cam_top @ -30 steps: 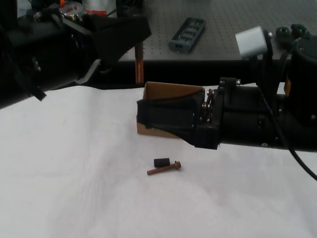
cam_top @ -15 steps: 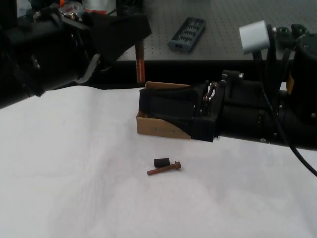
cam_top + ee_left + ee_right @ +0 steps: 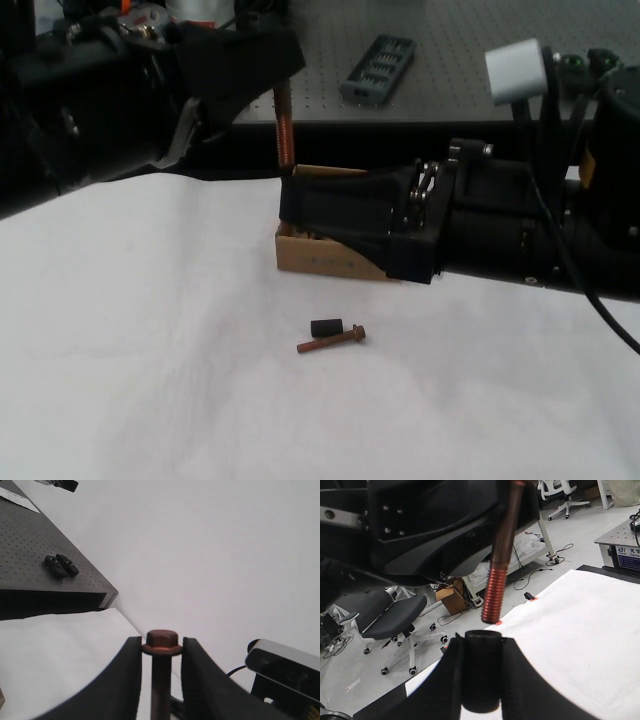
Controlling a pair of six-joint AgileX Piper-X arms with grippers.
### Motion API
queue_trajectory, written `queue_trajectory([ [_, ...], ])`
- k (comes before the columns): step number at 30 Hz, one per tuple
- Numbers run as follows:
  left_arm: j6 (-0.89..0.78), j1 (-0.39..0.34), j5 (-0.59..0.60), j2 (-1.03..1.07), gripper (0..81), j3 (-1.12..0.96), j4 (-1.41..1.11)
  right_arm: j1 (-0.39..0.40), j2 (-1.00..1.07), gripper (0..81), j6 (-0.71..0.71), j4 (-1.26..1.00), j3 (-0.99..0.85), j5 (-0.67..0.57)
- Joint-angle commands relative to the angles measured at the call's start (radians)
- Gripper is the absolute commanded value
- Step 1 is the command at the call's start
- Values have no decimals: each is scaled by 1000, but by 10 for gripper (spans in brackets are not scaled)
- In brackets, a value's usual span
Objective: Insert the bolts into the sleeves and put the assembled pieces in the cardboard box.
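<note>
L arm comes in from the upper left of the high view, held high at the far side of the white cloth. My left gripper has its fingers clamped on the copper bolt just under the hex head. Shank hangs straight down, threaded end lowest. Bolt tip sits just above the black sleeve, roughly lined up w/ its bore. It's not in yet; a small gap shows in the R wrist view.

Under that is the cardboard box, resting on the cloth. In front of the box, on the near side, a loose sleeve and a loose bolt lie flat on the cloth, right beside each other. Can't tell if they touch.

R arm reaches in roughly level from the right edge, wrist across the box. Right gripper fingers pinch the black sleeve from both sides, open end up toward the bolt tip.
</note>
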Motion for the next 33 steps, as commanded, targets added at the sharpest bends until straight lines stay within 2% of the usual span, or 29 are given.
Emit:
queue_trajectory([
  [1,-18,-1,1,-12,6,-3,-22,0,-13,19,-2,-39,-9,2],
  [26,-26,-4,1,-12,6,-3,-64,0,-13,19,0,-36,-9,1],
  [33,-39,-4,-41,-12,6,4,-77,0,-13,19,0,-36,-9,1],
])
